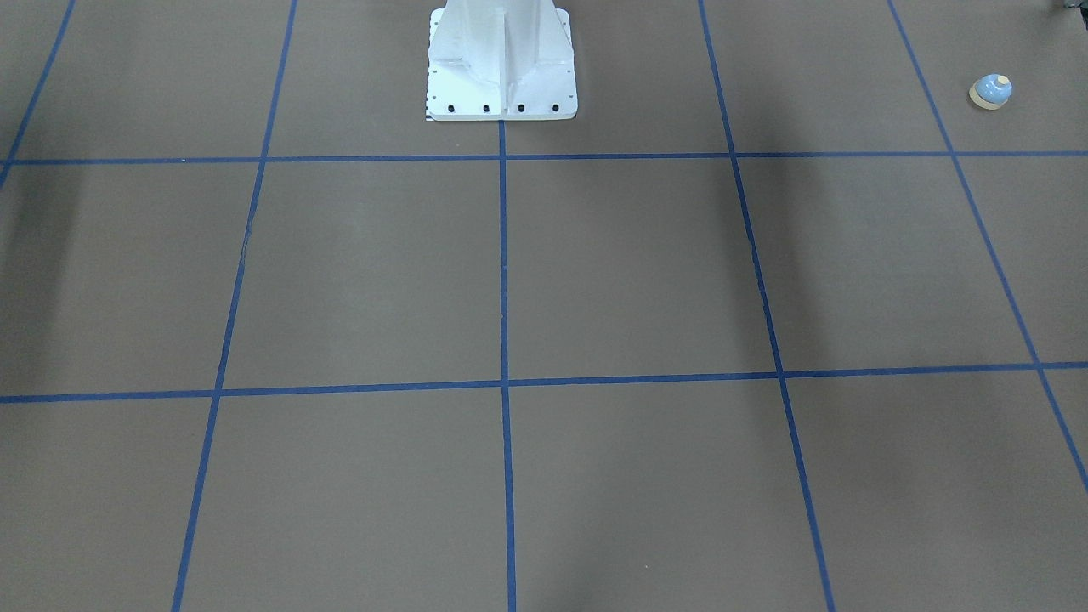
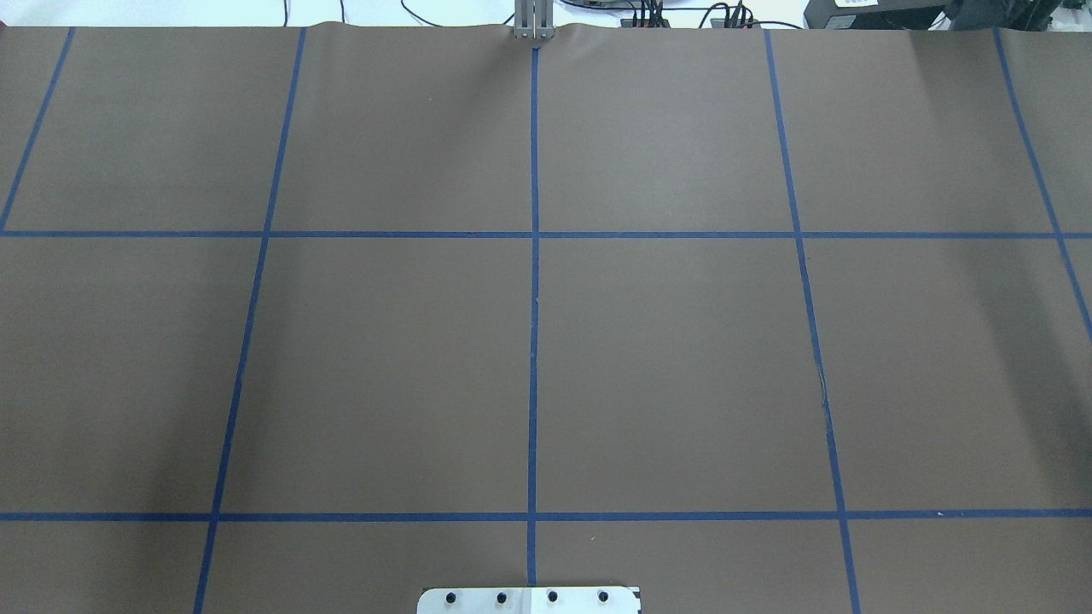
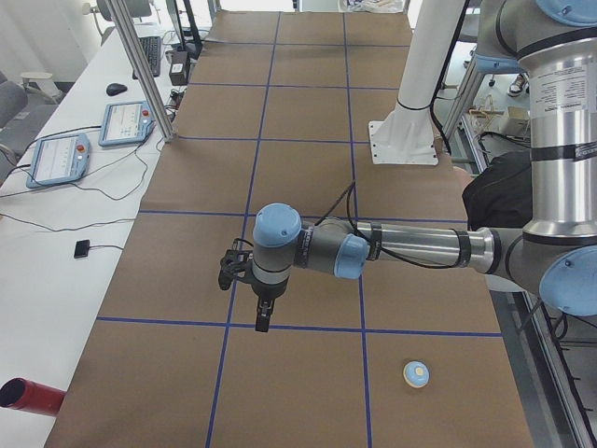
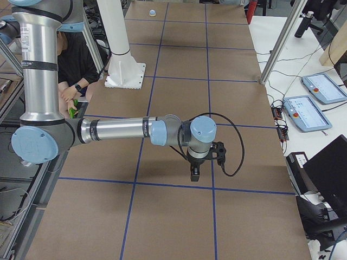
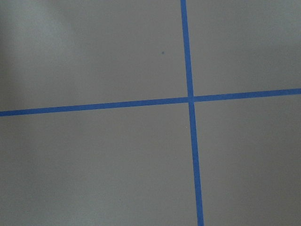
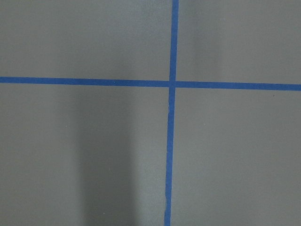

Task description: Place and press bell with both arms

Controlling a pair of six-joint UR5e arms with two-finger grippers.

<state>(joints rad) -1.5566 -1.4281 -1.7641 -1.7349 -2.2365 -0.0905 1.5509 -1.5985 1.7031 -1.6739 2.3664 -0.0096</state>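
Observation:
The light-blue bell [image 1: 990,91] with a cream button stands upright on the brown table, near the edge on my left side. It also shows in the exterior left view [image 3: 417,374] and, far off, in the exterior right view [image 4: 152,12]. My left gripper [image 3: 264,322] points down above a blue tape line, well apart from the bell. My right gripper [image 4: 194,176] points down over the table's other end. Both show only in the side views, so I cannot tell whether they are open or shut. The wrist views show only table and tape.
The white pedestal [image 1: 501,68] stands at the robot's side of the table. Teach pendants [image 3: 56,159] [image 4: 306,111] and cables lie on side benches. A red cylinder [image 3: 28,397] lies beside the table. A person [image 4: 76,65] sits behind the robot.

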